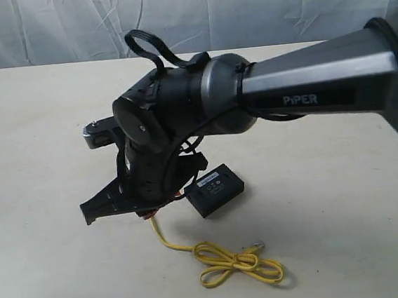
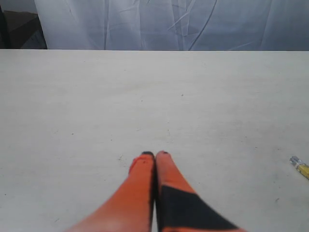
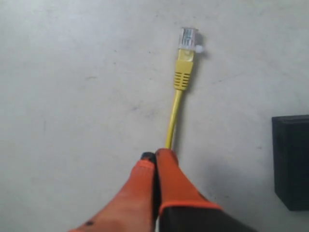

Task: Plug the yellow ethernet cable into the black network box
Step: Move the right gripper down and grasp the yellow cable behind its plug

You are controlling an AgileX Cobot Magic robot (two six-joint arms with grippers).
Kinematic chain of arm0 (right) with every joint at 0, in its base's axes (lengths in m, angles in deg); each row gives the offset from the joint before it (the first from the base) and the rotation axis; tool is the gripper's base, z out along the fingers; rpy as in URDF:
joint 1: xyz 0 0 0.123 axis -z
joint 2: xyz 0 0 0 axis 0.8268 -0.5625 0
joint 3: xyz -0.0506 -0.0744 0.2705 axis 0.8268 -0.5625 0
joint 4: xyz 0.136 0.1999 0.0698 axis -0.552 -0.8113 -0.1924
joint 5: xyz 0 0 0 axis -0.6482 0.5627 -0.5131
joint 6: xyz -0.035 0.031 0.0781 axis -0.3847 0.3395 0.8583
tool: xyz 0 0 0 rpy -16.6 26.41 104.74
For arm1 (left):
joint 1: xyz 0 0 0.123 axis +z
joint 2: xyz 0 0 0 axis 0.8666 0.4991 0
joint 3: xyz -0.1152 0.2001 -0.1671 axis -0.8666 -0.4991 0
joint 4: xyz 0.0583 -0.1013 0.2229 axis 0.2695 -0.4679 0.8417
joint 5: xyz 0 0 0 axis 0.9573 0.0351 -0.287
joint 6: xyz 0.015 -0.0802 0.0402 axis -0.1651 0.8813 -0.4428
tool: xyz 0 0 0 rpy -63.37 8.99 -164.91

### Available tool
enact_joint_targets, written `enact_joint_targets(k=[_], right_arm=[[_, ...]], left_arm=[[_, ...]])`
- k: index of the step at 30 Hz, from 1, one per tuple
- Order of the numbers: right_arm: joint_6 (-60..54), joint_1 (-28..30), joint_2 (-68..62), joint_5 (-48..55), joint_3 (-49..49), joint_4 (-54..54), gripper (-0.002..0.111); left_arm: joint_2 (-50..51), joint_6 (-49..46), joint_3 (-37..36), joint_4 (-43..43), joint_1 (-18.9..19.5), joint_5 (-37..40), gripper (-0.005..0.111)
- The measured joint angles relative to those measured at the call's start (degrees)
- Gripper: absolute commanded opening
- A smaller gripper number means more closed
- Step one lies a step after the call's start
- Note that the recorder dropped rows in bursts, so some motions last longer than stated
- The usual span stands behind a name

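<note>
Nearest, the right gripper (image 3: 155, 155) clamps the yellow ethernet cable (image 3: 172, 118) behind its clear plug (image 3: 188, 37), mid-worktop (image 1: 345, 205) beside the black network box (image 1: 215, 188); the plug likely needs turning toward the box next; the left gripper (image 2: 155, 154) is closed, empty.

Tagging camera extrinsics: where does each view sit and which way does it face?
Exterior: raised, looks down on right arm, black network box, yellow ethernet cable.
Left wrist: behind shut left pincer, facing across table to curtain.
Right wrist: over right pincer gripping cable, facing down.
Shared: cable in all; box in exterior and right wrist.
</note>
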Motion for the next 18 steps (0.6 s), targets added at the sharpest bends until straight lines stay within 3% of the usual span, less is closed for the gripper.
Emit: enact_joint_targets(k=[7, 13, 18], right_arm=[[3.85, -1.01, -2.16, -2.60, 0.26, 1.65, -0.001], [4.31, -1.11, -2.54, -3.40, 0.26, 1.88, 0.020], [6.54, -1.11, -2.54, -2.36, 0.26, 3.58, 0.022]], left_arm=[[0.00, 0.00, 0.00, 0.00, 0.00, 0.00, 0.000], [0.00, 0.00, 0.00, 0.00, 0.00, 0.00, 0.000], [0.00, 0.00, 0.00, 0.00, 0.00, 0.00, 0.000]])
